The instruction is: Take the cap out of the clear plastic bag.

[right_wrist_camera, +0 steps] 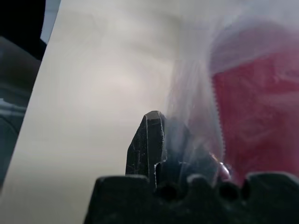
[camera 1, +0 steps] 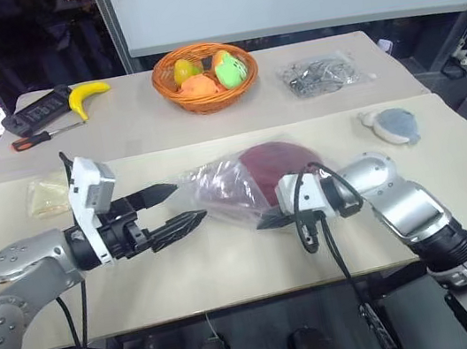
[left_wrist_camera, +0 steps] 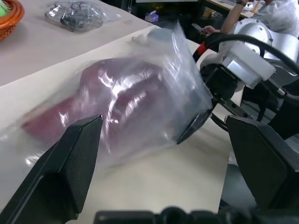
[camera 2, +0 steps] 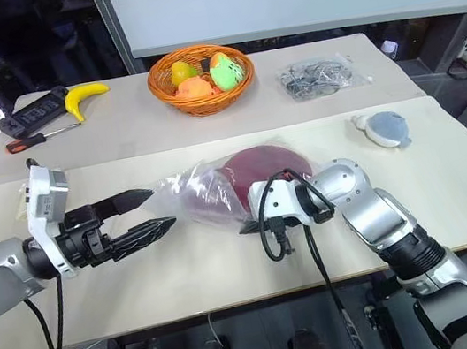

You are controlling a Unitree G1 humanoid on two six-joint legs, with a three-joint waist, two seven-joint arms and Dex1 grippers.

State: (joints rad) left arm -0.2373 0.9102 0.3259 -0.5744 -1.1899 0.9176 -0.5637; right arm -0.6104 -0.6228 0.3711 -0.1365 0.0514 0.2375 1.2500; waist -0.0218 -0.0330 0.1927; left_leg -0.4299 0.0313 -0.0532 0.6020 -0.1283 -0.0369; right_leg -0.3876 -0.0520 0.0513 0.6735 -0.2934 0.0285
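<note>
Right gripper (camera 2: 249,222) is clamped shut on the near edge of the clear plastic bag (camera 2: 197,197) — keep that pinch firm. Left gripper (camera 2: 157,210) hangs wide open just beside the bag's other end; the maroon cap (camera 2: 259,167) lies inside, on the table (camera 2: 450,183) — reach in for its fabric.

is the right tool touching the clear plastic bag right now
Touching. In the right wrist view the right tool is shut with the film of the clear plastic bag pinched at its tip; the left eye view shows it at the bag's near edge.
</note>
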